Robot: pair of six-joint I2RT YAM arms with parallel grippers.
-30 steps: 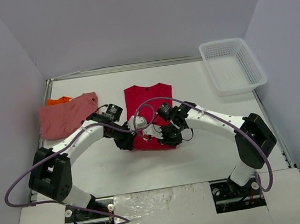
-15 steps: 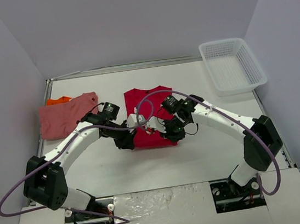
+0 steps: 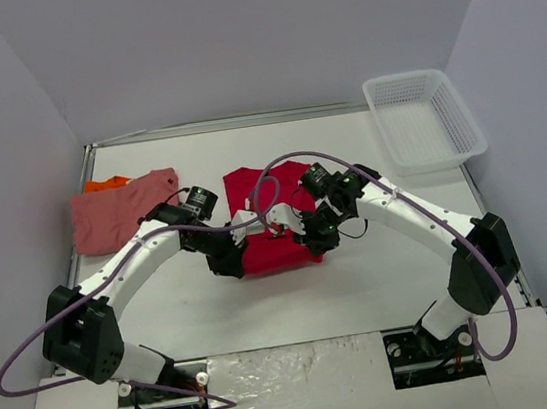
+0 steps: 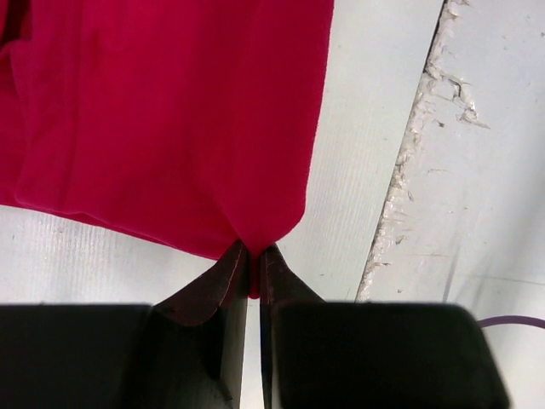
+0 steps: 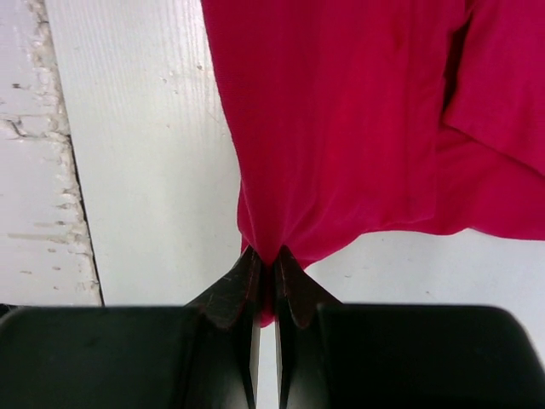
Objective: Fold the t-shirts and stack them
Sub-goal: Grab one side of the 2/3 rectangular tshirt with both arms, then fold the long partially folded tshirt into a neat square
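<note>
two near corners of the red t-shirt (image 3: 278, 256), mid worktop (image 3: 384, 281), are pinched, one each in the left gripper (image 4: 253, 256) and right gripper (image 5: 266, 268). carry both level and together towards what is probably the collar end, so the fold lands square.

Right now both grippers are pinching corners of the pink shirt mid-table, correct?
No. They pinch the red shirt, as both wrist views show: the left gripper and right gripper are shut on its corners. The pink shirt lies apart at the left.
</note>
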